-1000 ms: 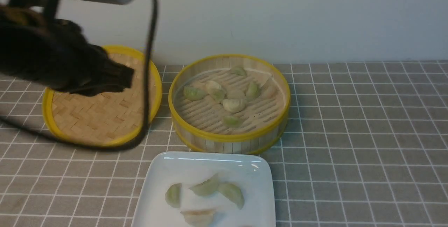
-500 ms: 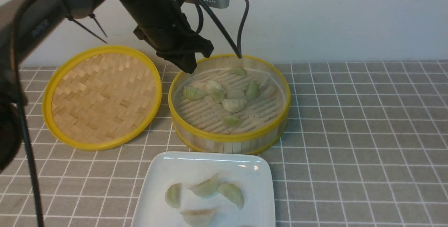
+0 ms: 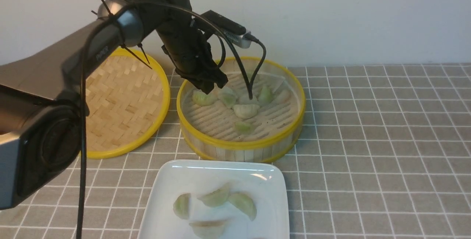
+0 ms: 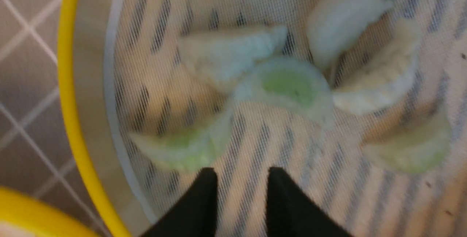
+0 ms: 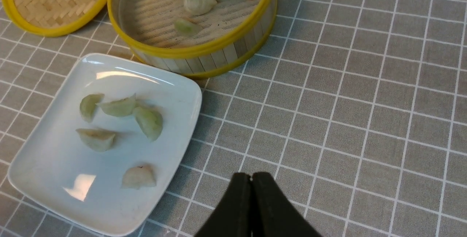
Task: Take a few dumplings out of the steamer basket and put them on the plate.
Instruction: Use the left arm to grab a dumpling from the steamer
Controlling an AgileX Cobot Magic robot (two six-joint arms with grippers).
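The left end effector (image 4: 241,177), jaws slightly parted and empty, hangs by the left rim of the basket (image 3: 241,145), above dumplings (image 3: 245,111). The right end effector (image 5: 251,179), shut and empty, is over open tabletop (image 5: 365,120) beside the plate (image 5: 54,182), which holds five.

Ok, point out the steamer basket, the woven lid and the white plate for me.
steamer basket (image 3: 241,144): front view, on its near yellow rim.
woven bamboo lid (image 3: 125,99): front view, on the woven middle.
white plate (image 3: 220,175): front view, on bare surface near its far rim.
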